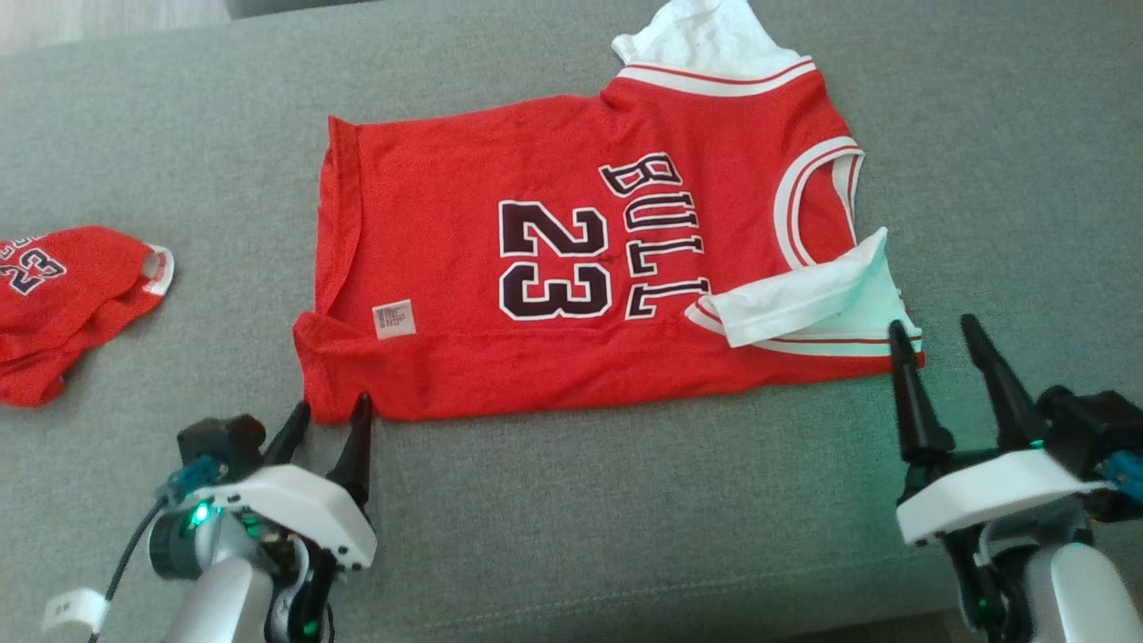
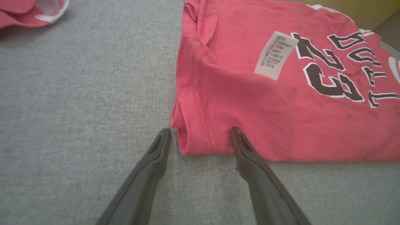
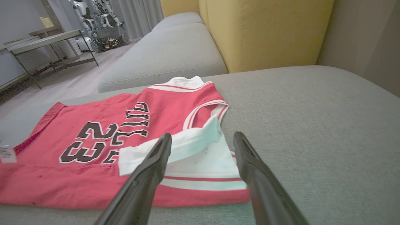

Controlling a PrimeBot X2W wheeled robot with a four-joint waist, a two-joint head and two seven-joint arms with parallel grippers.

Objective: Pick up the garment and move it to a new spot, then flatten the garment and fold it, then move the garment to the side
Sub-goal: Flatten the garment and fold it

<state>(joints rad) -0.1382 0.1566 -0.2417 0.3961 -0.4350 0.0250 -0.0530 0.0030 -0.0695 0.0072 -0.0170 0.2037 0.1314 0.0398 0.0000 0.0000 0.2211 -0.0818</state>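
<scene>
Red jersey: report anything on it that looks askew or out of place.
The jersey is not flat. Its near white sleeve is flipped over onto the red front by the right gripper, a care label lies exposed on top, and the hem corner at the left gripper is doubled over.

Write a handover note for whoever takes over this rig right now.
Left tool: open, fingers either side of the near hem corner of the red jersey, nothing gripped.
Right tool: open, at the jersey's white sleeve, nothing gripped.
Jersey lies spread on the grey sofa cushion, near edge apparently folded over once.
Left to do: finish folding, move it aside.
</scene>
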